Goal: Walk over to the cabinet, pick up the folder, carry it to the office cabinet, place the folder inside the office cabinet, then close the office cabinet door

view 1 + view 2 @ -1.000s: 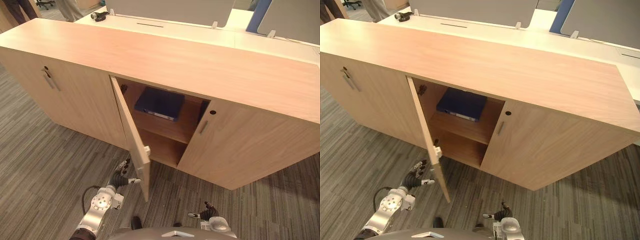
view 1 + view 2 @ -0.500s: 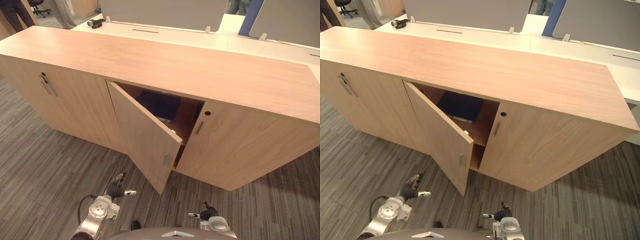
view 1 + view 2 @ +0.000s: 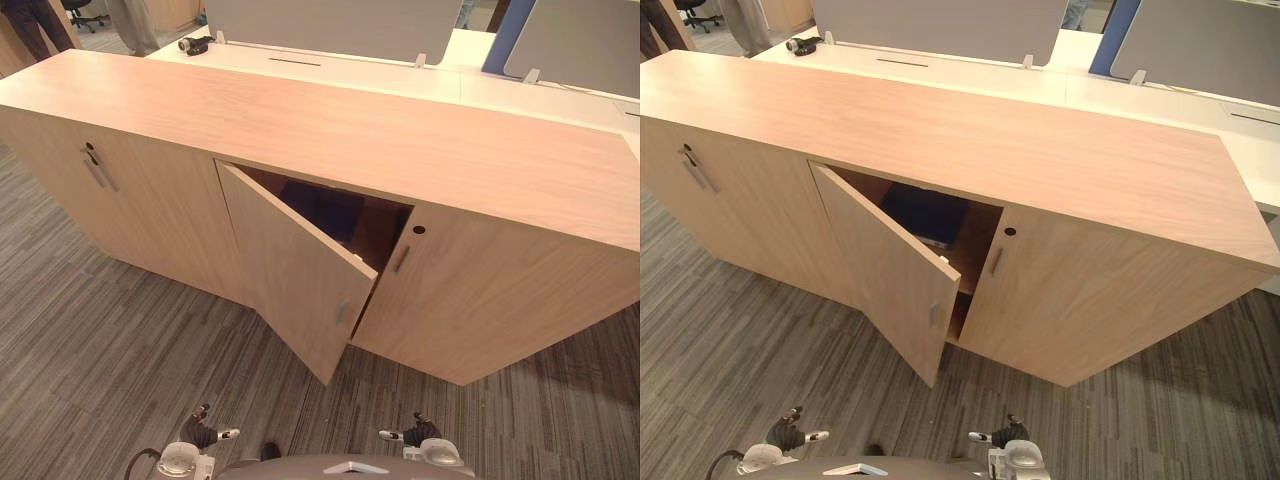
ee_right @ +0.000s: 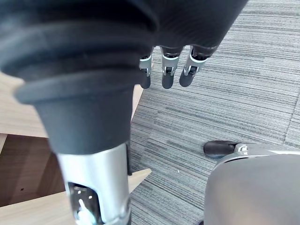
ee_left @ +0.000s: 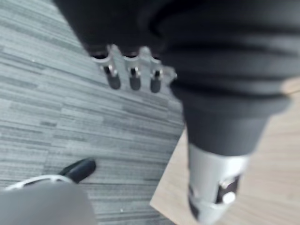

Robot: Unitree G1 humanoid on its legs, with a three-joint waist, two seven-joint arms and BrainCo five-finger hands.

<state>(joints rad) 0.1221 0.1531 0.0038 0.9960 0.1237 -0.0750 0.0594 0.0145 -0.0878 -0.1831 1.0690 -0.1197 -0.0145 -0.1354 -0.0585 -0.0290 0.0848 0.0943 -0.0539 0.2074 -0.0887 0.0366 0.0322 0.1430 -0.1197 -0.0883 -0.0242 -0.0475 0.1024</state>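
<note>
The dark blue folder (image 3: 930, 212) lies on the upper shelf inside the wooden office cabinet (image 3: 330, 120), partly hidden behind the middle door (image 3: 290, 290). That door stands about half open, swung out toward me. My left hand (image 3: 200, 435) hangs low over the carpet, well clear of the door, open and holding nothing, its fingers (image 5: 134, 79) straight. At the bottom right of the door, my right hand (image 3: 415, 433) also hangs open and holds nothing, fingers (image 4: 166, 72) relaxed above the carpet.
The cabinet's left door (image 3: 95, 170) and right door (image 3: 500, 300) are shut. A white desk (image 3: 400, 75) with grey screens stands behind, a small black device (image 3: 195, 43) on it. A person's legs (image 3: 30, 20) show at far left. Grey striped carpet (image 3: 100, 350) lies in front.
The middle door has swung from wide open to about half shut, hiding more of the folder. My left hand has left the door's edge and dropped down toward me.
</note>
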